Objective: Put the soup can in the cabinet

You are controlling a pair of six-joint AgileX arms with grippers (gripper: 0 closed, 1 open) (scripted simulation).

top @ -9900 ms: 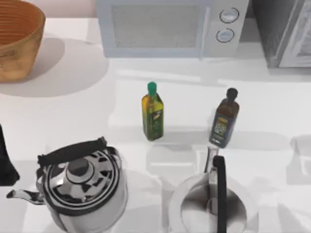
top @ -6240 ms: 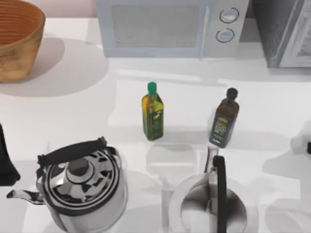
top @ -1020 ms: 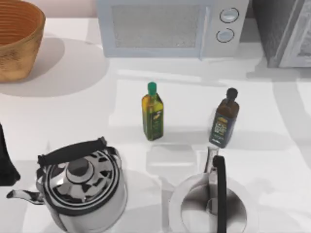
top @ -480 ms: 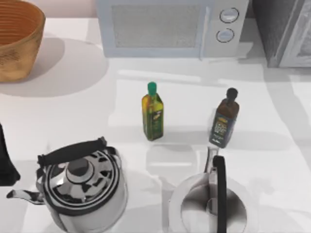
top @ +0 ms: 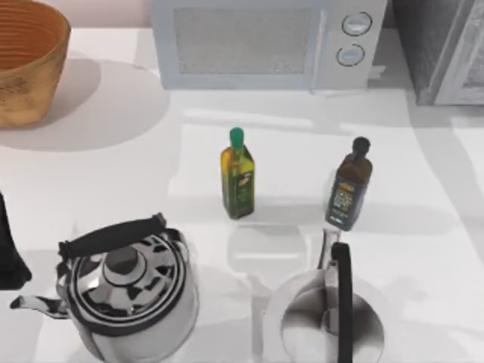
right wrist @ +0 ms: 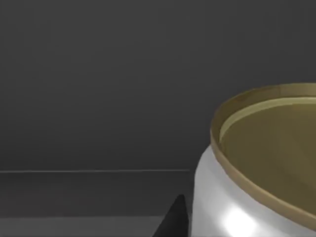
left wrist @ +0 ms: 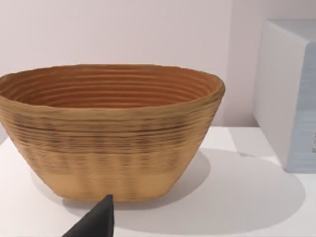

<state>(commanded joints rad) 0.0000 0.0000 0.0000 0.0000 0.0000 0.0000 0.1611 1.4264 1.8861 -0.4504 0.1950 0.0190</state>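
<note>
The soup can [right wrist: 256,168], silvery with a gold rimmed lid, sits very close in the right wrist view. One dark fingertip [right wrist: 174,219] of my right gripper lies against its side, and the gripper looks shut on the can. Behind the can are the dark grey inner wall [right wrist: 98,89] and floor of the cabinet. In the top view the cabinet [top: 427,45] stands at the back right, its pale door panel [top: 465,68] swung out. My left gripper [top: 6,253] is parked at the table's left edge, one fingertip [left wrist: 98,222] off-centre, open and holding nothing.
A white microwave [top: 257,41] stands at the back centre and a wicker basket [top: 23,60] at the back left. A green oil bottle [top: 237,175] and a dark bottle [top: 349,185] stand mid-table. Two steel kettles [top: 125,287] [top: 329,318] occupy the front.
The arm's shadow on the right side of the table has slid back toward the cabinet. The bottles, kettles and left arm have not moved.
</note>
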